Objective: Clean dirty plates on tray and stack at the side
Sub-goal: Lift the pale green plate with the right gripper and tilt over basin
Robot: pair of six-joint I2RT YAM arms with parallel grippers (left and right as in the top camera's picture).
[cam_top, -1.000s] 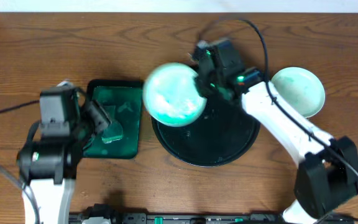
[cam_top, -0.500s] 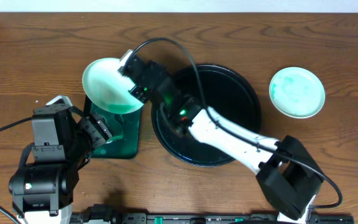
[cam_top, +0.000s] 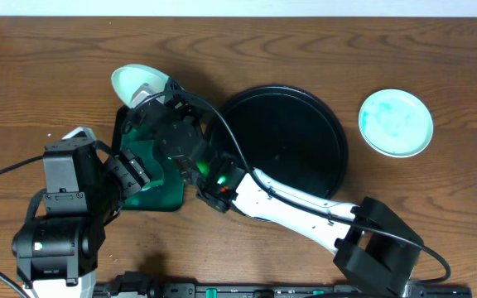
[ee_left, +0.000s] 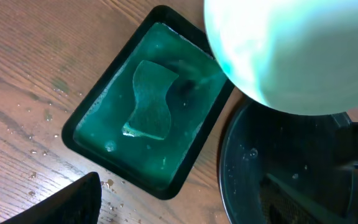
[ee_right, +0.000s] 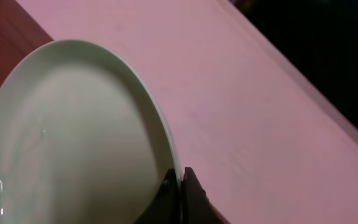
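Our right tool (ee_right: pixel 180 179) pinches the plate (ee_right: pixel 73 143) by its rim only; tilted over the sponge tray (ee_left: pixel 98 118), it could slip. The left tool (cam_top: pixel 135 175): spread, as we can tell.

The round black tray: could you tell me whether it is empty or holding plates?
Empty. Overhead, the black tray looks bare; one plate is in the right gripper, another plate on the table.

- Left arm (cam_top: pixel 56 232): black box-shaped joint housings, white link shells, green indicator light.
- Right arm (cam_top: pixel 292 203): long white link between black joint housings, with green and red indicator lights near the wrist.
- Left cable (cam_top: pixel 7 170): black, thin.
- Right cable (cam_top: pixel 230 141): black, looped.
- Right gripper (ee_right: pixel 179 180): slim black fingers (ee_right: pixel 193 198).
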